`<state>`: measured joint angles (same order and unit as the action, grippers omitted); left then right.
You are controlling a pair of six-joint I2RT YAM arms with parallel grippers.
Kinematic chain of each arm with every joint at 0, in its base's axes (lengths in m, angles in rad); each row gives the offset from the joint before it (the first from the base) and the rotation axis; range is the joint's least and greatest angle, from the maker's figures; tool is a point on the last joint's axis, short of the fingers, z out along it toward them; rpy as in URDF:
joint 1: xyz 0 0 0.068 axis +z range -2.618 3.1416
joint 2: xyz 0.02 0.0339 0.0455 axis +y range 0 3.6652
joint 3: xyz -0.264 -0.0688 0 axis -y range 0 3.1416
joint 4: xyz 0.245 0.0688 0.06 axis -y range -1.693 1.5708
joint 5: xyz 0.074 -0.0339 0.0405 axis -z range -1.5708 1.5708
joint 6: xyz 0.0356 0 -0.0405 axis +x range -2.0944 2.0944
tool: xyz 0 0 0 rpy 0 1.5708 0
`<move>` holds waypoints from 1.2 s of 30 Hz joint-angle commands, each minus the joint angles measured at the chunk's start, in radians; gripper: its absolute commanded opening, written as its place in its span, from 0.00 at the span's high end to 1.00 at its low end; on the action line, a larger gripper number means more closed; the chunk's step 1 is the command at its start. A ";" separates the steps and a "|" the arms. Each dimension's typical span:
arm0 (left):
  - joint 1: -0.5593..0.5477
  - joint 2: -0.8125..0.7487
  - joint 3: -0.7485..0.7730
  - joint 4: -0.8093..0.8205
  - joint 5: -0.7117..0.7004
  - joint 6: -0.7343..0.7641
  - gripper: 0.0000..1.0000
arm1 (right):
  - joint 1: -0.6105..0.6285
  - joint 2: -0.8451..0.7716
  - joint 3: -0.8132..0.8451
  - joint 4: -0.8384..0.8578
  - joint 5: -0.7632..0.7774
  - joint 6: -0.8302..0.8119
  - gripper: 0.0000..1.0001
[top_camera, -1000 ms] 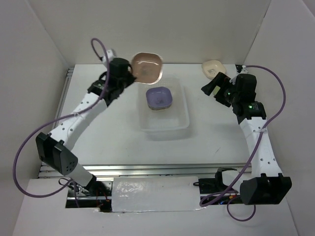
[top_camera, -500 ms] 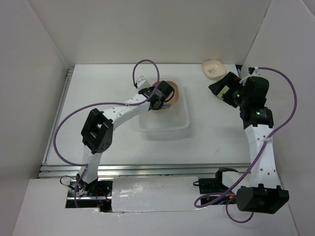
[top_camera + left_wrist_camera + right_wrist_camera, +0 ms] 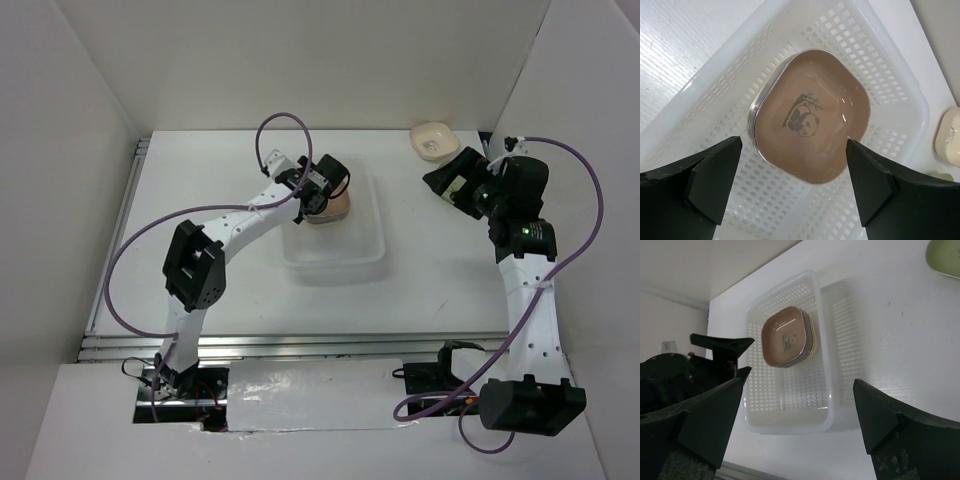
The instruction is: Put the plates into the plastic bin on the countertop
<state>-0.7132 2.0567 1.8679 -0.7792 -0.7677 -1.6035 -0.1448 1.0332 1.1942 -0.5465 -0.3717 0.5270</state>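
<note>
Inside the plastic bin (image 3: 880, 70), brown-topped plates (image 3: 810, 117) off every wall.

The plates (image 3: 810, 120) lie stacked in the plastic bin (image 3: 921, 107), straight below the left gripper (image 3: 792, 146) and between the lines of its two spread fingers, touching neither. The bin rests on the countertop (image 3: 200, 180). Outside the bin wall, off that gripper's right finger, lie two plates, one cream and one green. The cream plate sits just beyond the right gripper (image 3: 445, 180), which is well apart from the bin, to its right.
</note>
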 commanded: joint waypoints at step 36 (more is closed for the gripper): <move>0.208 -1.144 -0.811 0.084 0.754 1.050 0.01 | -0.191 1.205 0.564 -0.096 0.453 0.116 0.31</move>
<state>-0.5484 0.9321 1.0573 -0.7136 -0.0734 -0.6239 -0.3313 2.2051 1.7161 -0.6006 0.0673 0.6495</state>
